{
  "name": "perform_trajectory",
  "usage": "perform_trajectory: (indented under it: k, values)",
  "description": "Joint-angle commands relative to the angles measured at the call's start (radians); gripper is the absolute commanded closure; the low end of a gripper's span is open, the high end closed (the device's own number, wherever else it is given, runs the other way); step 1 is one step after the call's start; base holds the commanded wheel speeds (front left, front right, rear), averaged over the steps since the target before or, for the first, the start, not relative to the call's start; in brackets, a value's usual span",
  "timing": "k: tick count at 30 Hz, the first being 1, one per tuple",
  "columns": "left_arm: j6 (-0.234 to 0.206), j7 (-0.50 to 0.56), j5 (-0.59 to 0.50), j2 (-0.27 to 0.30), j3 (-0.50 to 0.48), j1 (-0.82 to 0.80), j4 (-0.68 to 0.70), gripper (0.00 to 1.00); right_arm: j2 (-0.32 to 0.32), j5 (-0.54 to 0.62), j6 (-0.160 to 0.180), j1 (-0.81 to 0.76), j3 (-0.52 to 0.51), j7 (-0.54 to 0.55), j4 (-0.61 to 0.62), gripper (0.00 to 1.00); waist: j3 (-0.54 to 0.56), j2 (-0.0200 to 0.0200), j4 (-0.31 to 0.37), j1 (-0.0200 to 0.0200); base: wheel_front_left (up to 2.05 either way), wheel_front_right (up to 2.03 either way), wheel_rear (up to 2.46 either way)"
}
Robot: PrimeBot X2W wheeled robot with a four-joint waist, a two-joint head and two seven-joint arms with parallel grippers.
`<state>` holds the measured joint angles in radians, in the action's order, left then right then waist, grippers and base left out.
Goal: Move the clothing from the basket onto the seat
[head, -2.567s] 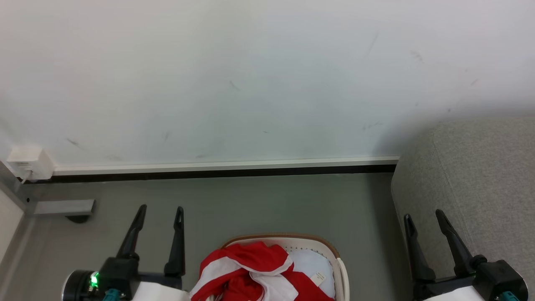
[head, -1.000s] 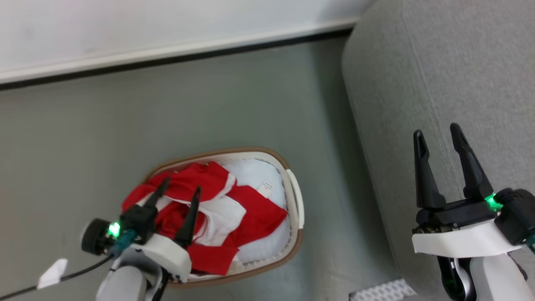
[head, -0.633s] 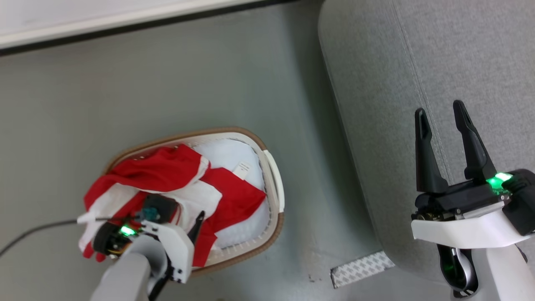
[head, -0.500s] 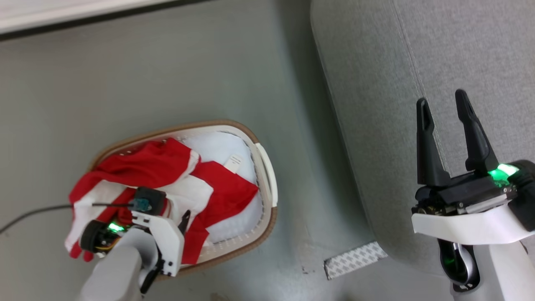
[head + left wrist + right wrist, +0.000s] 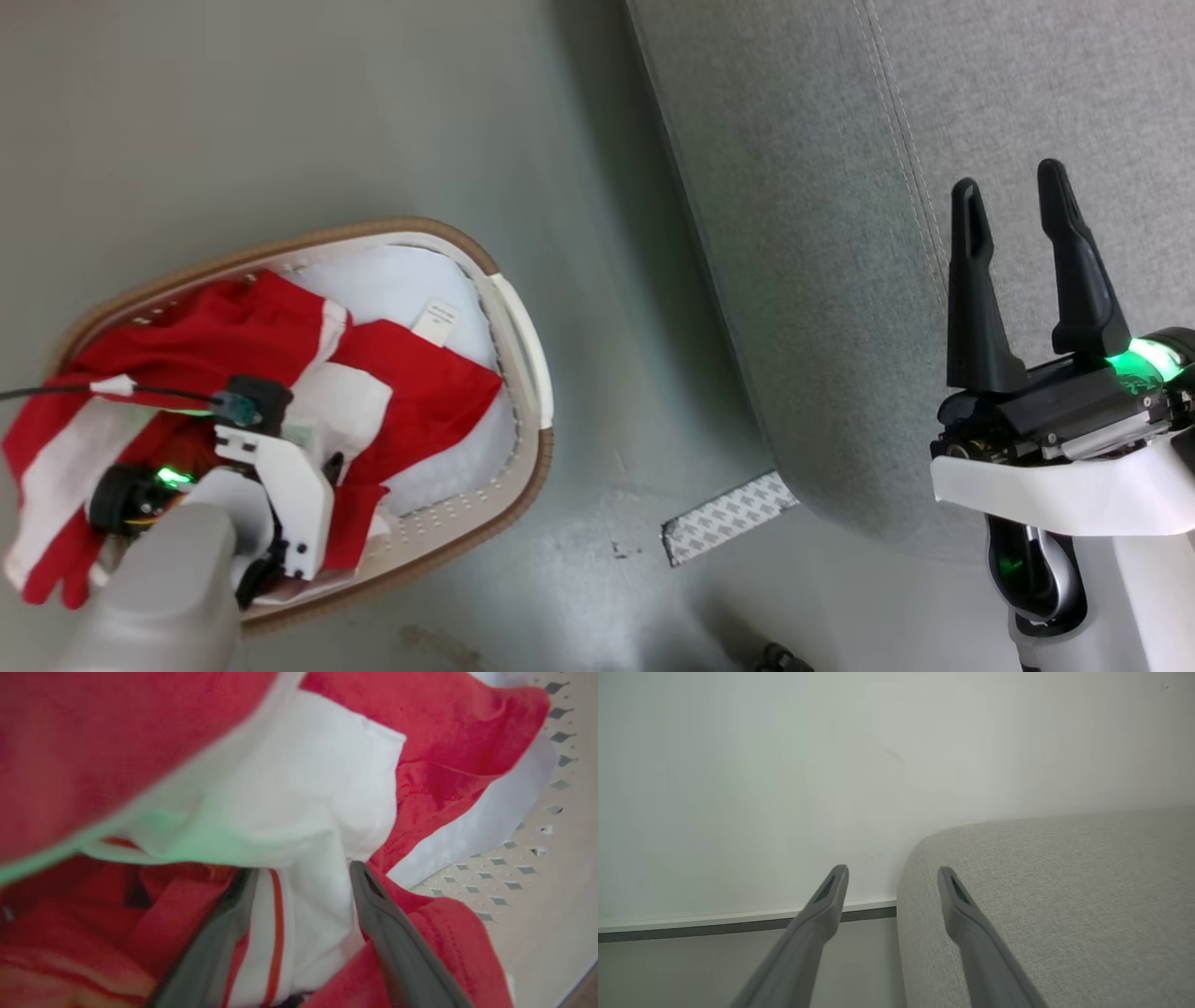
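While the left gripper [image 5: 303, 870] has its jaws spread around the clothing [image 5: 327, 788], a shallow pinch may slip off.

Indoor room with domestic furnishing, possibly a staged test area. Indicated by: grey upholstered seat [image 5: 794, 233] at right of head view; perforated laundry basket [image 5: 523, 327] holding clothing [image 5: 411, 373] at lower left; smooth grey floor [image 5: 280, 112] at upper left; patterned tape strip [image 5: 728, 518] stuck to floor at lower centre; plain white wall [image 5: 784, 765] with dark-edged skirting [image 5: 738, 917] in right wrist view.
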<state>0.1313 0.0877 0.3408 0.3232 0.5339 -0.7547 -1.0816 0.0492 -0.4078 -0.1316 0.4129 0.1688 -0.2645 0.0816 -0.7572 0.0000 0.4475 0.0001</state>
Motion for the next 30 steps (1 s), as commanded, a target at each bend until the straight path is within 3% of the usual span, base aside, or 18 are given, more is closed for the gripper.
perform_trajectory:
  k: [1,3,4,5,7,18,30]
  values:
    - [-0.003,0.004,0.009,0.017,0.007,-0.022,-0.028,0.00,0.002,-0.011,0.002,0.014,-0.005,0.000,0.007,0.00,-0.028,0.0000,0.024,-0.0001,0.00,0.00,0.00]
    - [-0.003,0.000,0.000,0.025,0.014,-0.039,-0.053,0.00,0.002,-0.016,0.002,0.013,-0.006,0.000,0.007,0.00,-0.038,0.0000,0.032,-0.0001,0.00,0.00,0.00]
    - [-0.003,-0.005,-0.002,0.027,0.016,-0.046,-0.064,0.09,0.002,-0.017,0.002,0.013,-0.005,0.000,0.007,0.00,-0.041,0.0000,0.036,-0.0001,0.00,0.00,0.00]
    - [-0.003,-0.013,-0.003,0.028,0.019,-0.051,-0.074,0.52,0.002,-0.020,0.002,0.012,-0.005,0.000,0.006,0.00,-0.044,0.0000,0.038,-0.0001,0.00,0.00,0.00]
    - [-0.003,-0.023,-0.007,0.029,0.025,-0.060,-0.093,1.00,0.002,-0.027,0.002,0.012,-0.004,0.000,0.003,0.00,-0.046,0.0000,0.043,-0.0001,0.00,0.00,0.00]
    - [-0.002,-0.095,0.032,-0.019,0.064,-0.055,-0.129,1.00,0.003,-0.013,0.002,0.015,-0.004,0.000,-0.020,0.00,0.015,0.0000,0.010,-0.0001,0.00,0.00,0.00]
    - [-0.002,-0.245,0.171,-0.142,0.145,0.081,-0.041,1.00,0.003,0.070,0.002,-0.063,-0.045,0.000,-0.084,0.00,0.308,0.0000,-0.127,-0.0001,0.00,0.00,0.00]
